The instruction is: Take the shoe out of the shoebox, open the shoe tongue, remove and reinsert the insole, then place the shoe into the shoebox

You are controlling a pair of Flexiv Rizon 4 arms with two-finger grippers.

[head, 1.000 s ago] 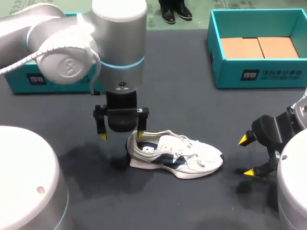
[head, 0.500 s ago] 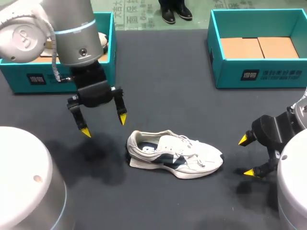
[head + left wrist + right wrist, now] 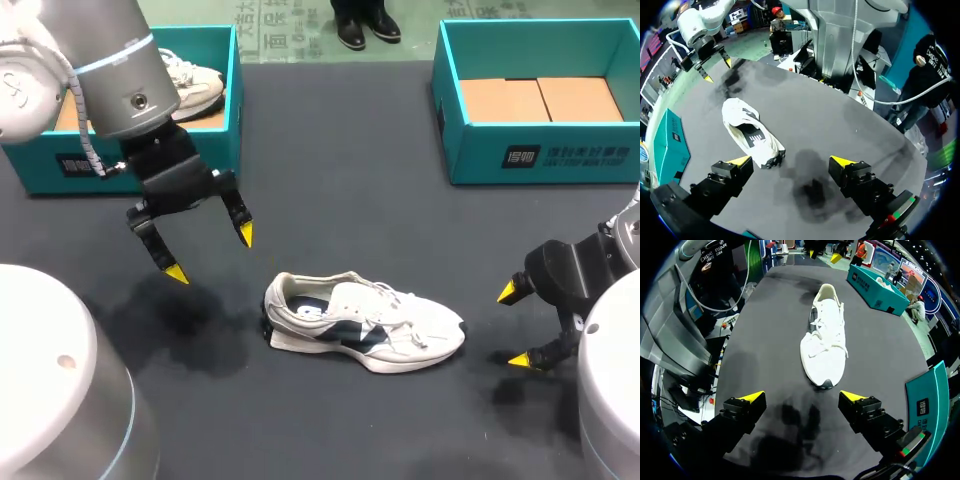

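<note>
A white sneaker with dark side panels (image 3: 365, 325) lies on its sole on the dark table, heel toward my left arm, toe toward my right. My left gripper (image 3: 210, 254) hangs open above the table, left of and behind the heel, touching nothing. In the left wrist view the sneaker (image 3: 752, 132) lies ahead of the open left gripper (image 3: 791, 161). My right gripper (image 3: 513, 326) stands open just past the toe, holding nothing. The right wrist view has the sneaker (image 3: 826, 342) toe-first ahead of that open gripper (image 3: 802, 396).
A teal shoebox (image 3: 40, 170) at the back left holds a second white shoe (image 3: 195, 80). Another teal shoebox (image 3: 540, 155) at the back right holds brown cardboard inserts (image 3: 540, 98). Bare table lies around the sneaker.
My left gripper has pulled away from the sneaker's heel, moving left and back toward the left shoebox, still open. The sneaker and my right arm have stayed put.
</note>
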